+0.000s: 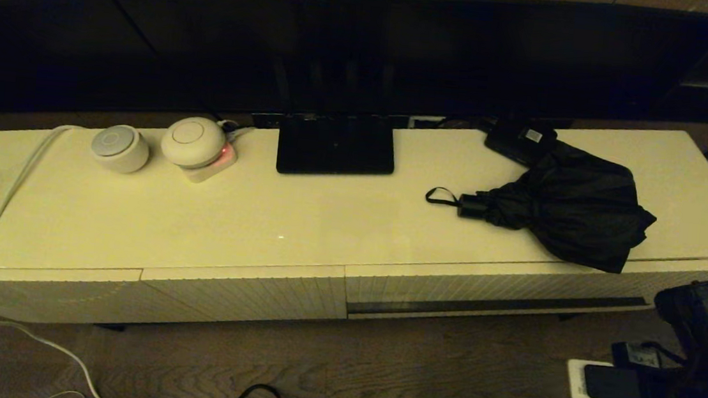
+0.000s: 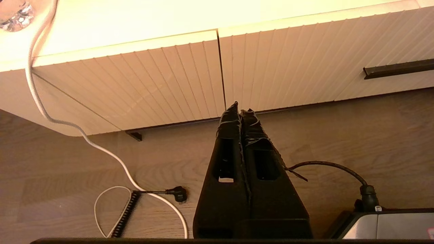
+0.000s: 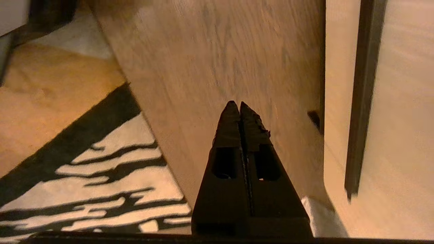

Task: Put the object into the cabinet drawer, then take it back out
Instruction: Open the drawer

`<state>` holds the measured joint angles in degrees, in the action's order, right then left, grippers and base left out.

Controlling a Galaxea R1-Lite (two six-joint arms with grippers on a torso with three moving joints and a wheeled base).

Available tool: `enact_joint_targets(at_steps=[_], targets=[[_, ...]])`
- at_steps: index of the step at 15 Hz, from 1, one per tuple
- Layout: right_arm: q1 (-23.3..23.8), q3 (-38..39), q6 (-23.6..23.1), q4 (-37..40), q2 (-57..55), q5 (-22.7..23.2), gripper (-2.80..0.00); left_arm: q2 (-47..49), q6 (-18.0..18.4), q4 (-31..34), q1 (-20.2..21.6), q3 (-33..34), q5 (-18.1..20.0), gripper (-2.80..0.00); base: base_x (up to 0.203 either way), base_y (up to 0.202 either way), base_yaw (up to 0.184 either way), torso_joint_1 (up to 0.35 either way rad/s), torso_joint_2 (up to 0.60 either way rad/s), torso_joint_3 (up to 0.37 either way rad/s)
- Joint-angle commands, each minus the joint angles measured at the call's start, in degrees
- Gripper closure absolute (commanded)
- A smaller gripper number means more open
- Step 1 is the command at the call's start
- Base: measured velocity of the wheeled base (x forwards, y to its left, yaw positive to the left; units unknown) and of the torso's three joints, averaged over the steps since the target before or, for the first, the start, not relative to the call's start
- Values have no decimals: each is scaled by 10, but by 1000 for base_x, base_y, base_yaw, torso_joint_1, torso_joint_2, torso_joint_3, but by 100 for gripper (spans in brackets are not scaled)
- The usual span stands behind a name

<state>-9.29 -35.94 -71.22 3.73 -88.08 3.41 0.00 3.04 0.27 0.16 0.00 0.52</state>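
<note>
The black folding umbrella (image 1: 574, 209) lies on the cabinet top at the right, its short handle (image 1: 472, 205) and wrist loop (image 1: 441, 196) pointing left. Below it the ribbed cream drawer (image 1: 481, 287) is closed, its long dark slot handle (image 1: 498, 304) running along the lower edge. The right arm (image 1: 705, 319) hangs low at the right, just off the handle's right end. My right gripper (image 3: 236, 105) is shut and empty over the floor, with the drawer handle (image 3: 362, 101) beside it. My left gripper (image 2: 240, 107) is also shut and empty, low before the cabinet front, left of the drawer (image 2: 305, 64).
A small flat black box with a white label (image 1: 519, 140) touches the umbrella's far side. A black stand (image 1: 336, 144), two round white devices (image 1: 120, 148) and a white cable (image 1: 1, 206) occupy the top's middle and left. Cables (image 2: 152, 193) lie on the floor; a striped rug (image 3: 84, 179) is nearby.
</note>
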Motion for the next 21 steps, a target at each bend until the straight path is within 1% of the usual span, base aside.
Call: enact_joint_targets(at_steps=[1,4,7,8,10,11,13,14,15,18,21], targets=[[-3,8,-4,-71,-90,0,0,0,0,0,0,2,0,0,0,0,0,0,0,0],[-5,20,-8,-158,-132,-1,0,0,-1,0,0,2,0,0,0,0,0,0,0,0],[-5,41,-30,-254,-166,-2,0,0,-1,0,0,2,0,0,0,0,0,0,0,0],[-5,40,-32,-270,-171,-5,0,0,-1,0,0,2,0,0,0,0,0,0,0,0],[-4,35,-38,-274,-171,-10,0,0,0,0,0,2,0,0,0,0,0,0,0,0],[-1,34,-58,-275,-169,-10,0,0,0,0,0,2,0,0,0,0,0,0,0,0],[8,34,-120,-274,-164,-8,0,0,-1,0,0,2,0,0,0,0,0,0,0,0],[11,34,-150,-274,-163,-7,-280,0,-1,0,0,2,0,0,0,0,0,0,0,0],[12,31,-162,-273,-167,-4,-280,0,-1,0,0,2,0,0,0,0,0,0,0,0],[12,21,-169,-275,-185,-3,-280,0,-1,0,0,2,0,0,0,0,0,0,0,0],[15,-3,-189,-275,-203,-1,-280,0,0,0,0,2,0,0,0,0,0,0,0,0]])
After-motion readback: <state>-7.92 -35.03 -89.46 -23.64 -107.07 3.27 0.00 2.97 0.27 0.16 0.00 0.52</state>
